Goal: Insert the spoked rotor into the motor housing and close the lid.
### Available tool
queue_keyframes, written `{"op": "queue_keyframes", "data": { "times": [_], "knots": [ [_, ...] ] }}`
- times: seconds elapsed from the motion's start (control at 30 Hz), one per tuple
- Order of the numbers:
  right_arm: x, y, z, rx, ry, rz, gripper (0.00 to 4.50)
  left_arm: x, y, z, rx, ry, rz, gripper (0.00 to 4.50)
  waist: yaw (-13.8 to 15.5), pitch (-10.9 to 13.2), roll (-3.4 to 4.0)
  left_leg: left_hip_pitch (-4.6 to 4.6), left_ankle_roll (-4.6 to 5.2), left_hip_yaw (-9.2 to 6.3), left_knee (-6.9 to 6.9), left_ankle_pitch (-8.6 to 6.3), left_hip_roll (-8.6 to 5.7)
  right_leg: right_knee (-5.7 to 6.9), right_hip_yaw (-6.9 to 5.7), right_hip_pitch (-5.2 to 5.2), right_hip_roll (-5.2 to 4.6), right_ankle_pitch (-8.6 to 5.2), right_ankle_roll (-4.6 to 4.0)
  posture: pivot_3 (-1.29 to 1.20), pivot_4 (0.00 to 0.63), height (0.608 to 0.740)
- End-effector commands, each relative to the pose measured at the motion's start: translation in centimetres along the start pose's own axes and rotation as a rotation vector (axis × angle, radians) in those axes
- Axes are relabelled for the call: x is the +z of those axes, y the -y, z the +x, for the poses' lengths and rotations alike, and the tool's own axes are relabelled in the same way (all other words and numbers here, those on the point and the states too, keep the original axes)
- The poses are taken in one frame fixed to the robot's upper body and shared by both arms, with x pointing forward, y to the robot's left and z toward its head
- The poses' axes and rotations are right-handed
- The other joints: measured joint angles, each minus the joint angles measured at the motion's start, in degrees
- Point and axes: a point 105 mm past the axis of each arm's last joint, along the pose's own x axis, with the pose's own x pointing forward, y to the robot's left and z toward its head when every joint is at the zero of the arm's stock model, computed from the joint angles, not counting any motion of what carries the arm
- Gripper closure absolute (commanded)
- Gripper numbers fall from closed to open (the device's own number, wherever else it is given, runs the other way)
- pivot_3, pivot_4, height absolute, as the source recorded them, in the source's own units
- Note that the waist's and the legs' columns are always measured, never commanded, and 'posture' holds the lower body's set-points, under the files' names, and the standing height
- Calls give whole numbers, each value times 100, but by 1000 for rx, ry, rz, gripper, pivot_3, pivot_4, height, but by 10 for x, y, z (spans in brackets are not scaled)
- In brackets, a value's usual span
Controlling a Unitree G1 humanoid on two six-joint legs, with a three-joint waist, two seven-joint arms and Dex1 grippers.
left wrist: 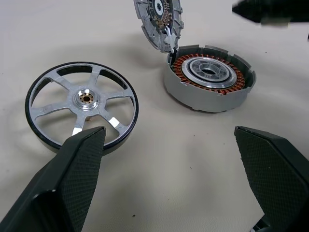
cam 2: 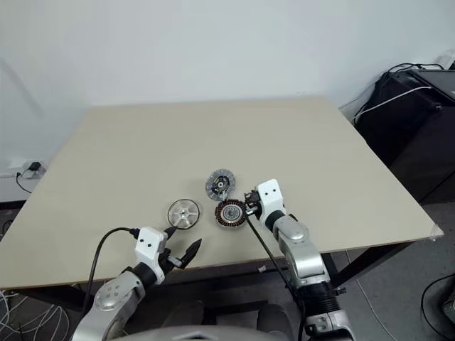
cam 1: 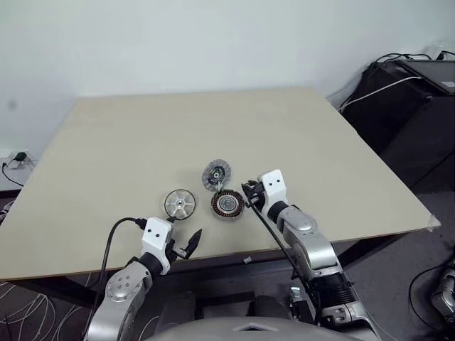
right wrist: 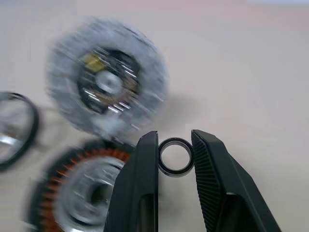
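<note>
The shiny spoked rotor lies flat on the table, left of the motor housing, whose copper windings face up. The grey lid stands tilted just behind the housing, its dark centre facing me. At the table's front edge my left gripper stands open, just short of the rotor, with nothing between its fingers. My right gripper hovers at the housing's right side, shut on a small black ring.
The parts sit near the front middle of the beige table. A black cabinet with cables stands off the table's right side. A socket and cable lie by the wall at left.
</note>
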Motion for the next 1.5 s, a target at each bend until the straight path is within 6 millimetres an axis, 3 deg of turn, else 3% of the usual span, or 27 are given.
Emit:
{"op": "queue_keyframes", "data": {
  "times": [0.03,0.3,0.57,1.0,1.17,1.27,1.37,1.5],
  "knots": [
    [12,-25,4,106,29,-20,3818,14,4,1,-15,54,17,0,-1,0,0,0,0,0,0,0,0,0,0,0,0,0,0,0,0,740],
    [-12,-42,10,166,-52,-20,3818,14,5,1,-14,55,14,0,2,0,-2,0,0,0,0,0,-1,0,-1,0,-2,0,0,0,0,740],
    [-24,-36,17,149,-95,-14,3818,14,6,1,-14,57,11,0,0,1,-2,0,-1,0,-1,0,0,0,0,-1,-1,0,0,0,0,740],
    [-29,-30,22,134,-110,-8,3818,14,5,1,-10,60,9,0,-1,1,-2,0,-1,1,-1,0,-1,0,-1,-1,0,0,0,0,0,740],
    [-28,-28,18,141,-106,-2,2156,14,5,0,-5,59,7,0,1,1,-2,0,-1,1,-1,0,-1,1,0,0,0,0,0,0,0,740],
    [-18,-35,12,189,-70,8,1192,14,5,0,-4,57,6,0,6,1,-2,-1,-1,1,-1,0,-1,-1,0,-1,-1,0,0,0,0,740],
    [1,-43,7,235,-3,20,1303,13,5,0,-5,55,5,0,-4,2,-1,-1,-1,1,-2,0,-1,-1,0,-2,-1,0,0,0,0,740],
    [16,-47,8,234,35,19,2514,13,6,1,-11,53,4,0,-6,2,-2,0,-1,0,-4,0,1,1,0,-3,0,0,0,0,0,740]
  ]
}}
